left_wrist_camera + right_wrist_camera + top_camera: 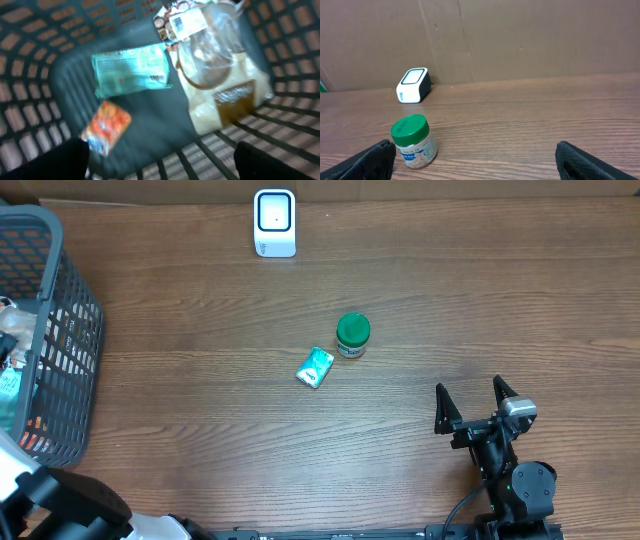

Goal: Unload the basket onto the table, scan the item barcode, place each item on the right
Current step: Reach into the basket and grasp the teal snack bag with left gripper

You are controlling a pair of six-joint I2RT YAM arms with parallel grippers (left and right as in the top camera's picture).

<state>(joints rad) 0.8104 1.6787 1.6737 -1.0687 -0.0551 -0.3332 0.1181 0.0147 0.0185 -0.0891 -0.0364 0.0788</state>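
We log both tools wide open, empty: left tool [160,167] over the basket [52,260] at the table's [200,330] left edge, right tool [472,402] near its front edge. Mid-table: green-lidded jar [352,335], teal packet [316,367]; scanner [274,223] at far edge.

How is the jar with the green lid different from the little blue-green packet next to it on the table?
The jar is round and stands upright; the packet is flat, boxy and lies at a slant. The jar has a green lid over a pale label; the packet is teal with white. Both sit close but apart on the wooden table, with nothing holding them.
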